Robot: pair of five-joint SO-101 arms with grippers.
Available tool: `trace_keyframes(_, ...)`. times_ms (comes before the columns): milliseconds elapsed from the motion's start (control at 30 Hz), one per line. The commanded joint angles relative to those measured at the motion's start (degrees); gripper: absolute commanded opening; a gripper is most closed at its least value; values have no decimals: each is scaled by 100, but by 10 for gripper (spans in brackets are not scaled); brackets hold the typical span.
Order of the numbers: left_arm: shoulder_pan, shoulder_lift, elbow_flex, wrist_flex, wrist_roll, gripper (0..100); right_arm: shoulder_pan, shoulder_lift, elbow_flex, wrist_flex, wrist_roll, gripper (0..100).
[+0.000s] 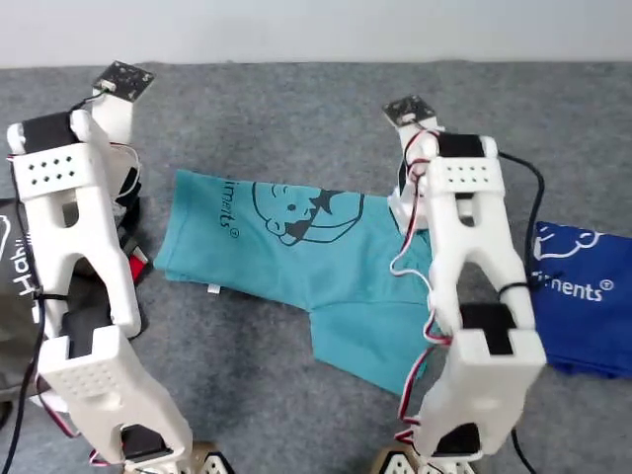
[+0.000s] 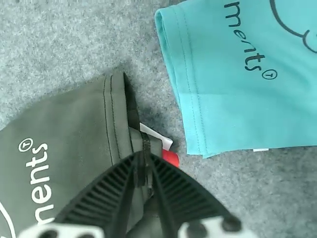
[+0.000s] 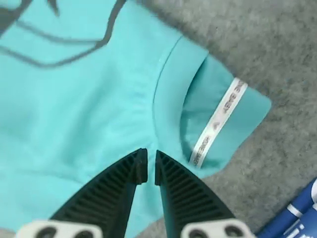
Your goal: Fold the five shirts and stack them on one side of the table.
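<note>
**Teal shirt [image 1: 296, 257] lies mid-table, partly spread; each gripper is shut and empty above cloth.**
The right gripper [image 3: 147, 168] has its jaws drawn together, empty, above the teal shirt just beside the collar [image 3: 168, 84]. The left gripper [image 2: 143, 166] is shut and empty above the grey shirt [image 2: 64, 163] at its hem, near the teal shirt. A blue shirt [image 1: 583, 296] lies at the right. Risk: a thin pinch may slip or catch one layer only, skewing the fold.

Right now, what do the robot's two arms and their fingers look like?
The left arm and the right arm are both white plastic shells with black motors at the joints. Rows of small round holes mark their flat parts. Thin red and white wires run along the right arm. The left fingers and right fingers are black, tapered and ribbed.
</note>
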Motion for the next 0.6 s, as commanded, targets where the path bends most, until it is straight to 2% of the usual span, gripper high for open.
trace_keyframes(0,-26,-141,-224,141,44,15,57,426,-686,48,-149,35)
trace_keyframes(167,-18,-114,-207,141,44,15,233,1429,-1415,-119,-132,35)
trace_keyframes(233,-18,-97,-207,141,53,15,242,1903,-1881,-303,97,35)
trace_keyframes(333,-18,-114,-198,141,53,15,233,2633,-2778,-488,510,36)
trace_keyframes(567,-26,-114,-198,149,53,15,242,4075,-5240,-251,598,38)
